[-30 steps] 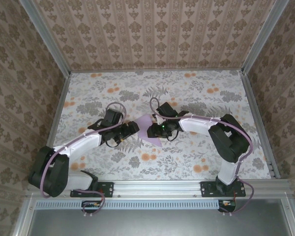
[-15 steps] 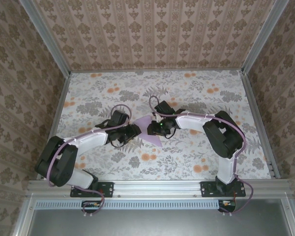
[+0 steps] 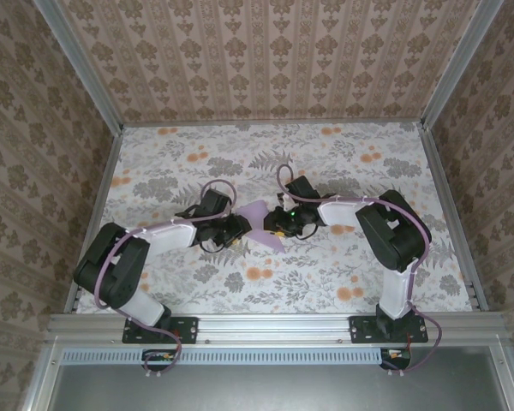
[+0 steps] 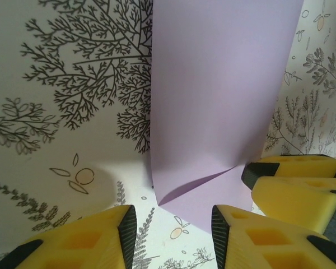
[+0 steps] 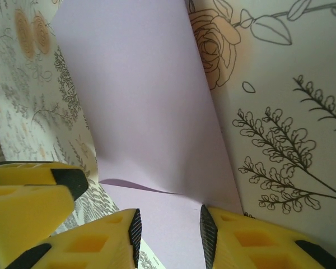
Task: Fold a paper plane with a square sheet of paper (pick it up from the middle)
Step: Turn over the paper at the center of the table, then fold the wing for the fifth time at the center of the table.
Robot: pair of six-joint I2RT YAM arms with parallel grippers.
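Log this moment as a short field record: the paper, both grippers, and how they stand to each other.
Paper: thin lilac-purple sheet, on floral tablecloth, partly folded, one flap curling up
Left gripper: open, sheet's corner between its fingers
Right gripper: open, sheet's edge between its fingers
Layout: grippers face each other across the sheet

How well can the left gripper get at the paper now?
Probably yes. The left gripper is open right at the paper, whose near corner lies between its jaws. The right gripper is close beside, but seems not to block it.
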